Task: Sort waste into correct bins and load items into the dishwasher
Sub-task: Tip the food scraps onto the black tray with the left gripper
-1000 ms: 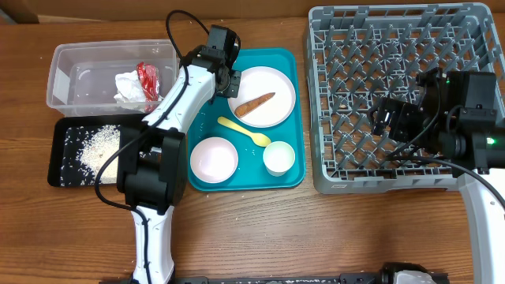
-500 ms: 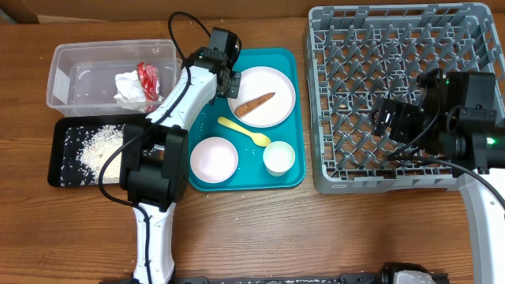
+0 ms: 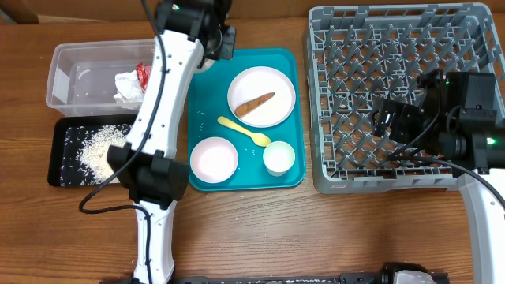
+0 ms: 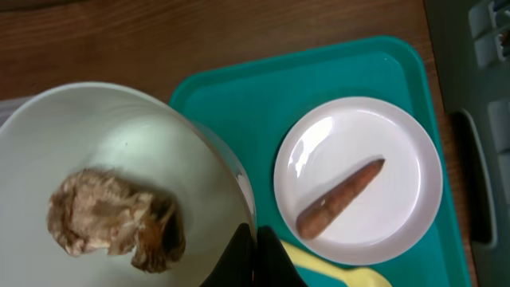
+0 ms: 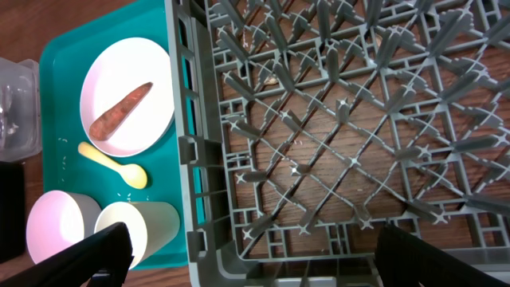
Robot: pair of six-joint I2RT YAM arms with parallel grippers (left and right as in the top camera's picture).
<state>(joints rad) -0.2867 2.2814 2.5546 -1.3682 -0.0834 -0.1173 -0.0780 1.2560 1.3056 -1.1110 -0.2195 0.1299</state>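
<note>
My left gripper (image 4: 253, 257) is shut on the rim of a white bowl (image 4: 119, 151) that holds a small brown lumpy food piece (image 4: 111, 219). In the overhead view the left gripper (image 3: 209, 28) is raised over the teal tray's back left corner and hides the bowl. A white plate (image 3: 262, 96) with a carrot-like stick (image 3: 254, 104), a yellow spoon (image 3: 243, 132), a pale-pink bowl (image 3: 213, 158) and a small white cup (image 3: 278, 157) sit on the tray. My right gripper (image 5: 255, 263) is open and empty above the grey dish rack (image 3: 402, 95).
The teal tray (image 3: 207, 118) lies at centre. A clear tub (image 3: 95, 67) at the back left holds a white napkin (image 3: 129, 87) and a red wrapper (image 3: 144, 73). A black tray (image 3: 63, 154) in front of it holds loose rice (image 3: 99, 146).
My left arm has risen and moved back and left from beside the plate to the tray's back left corner. The right arm has not moved.
</note>
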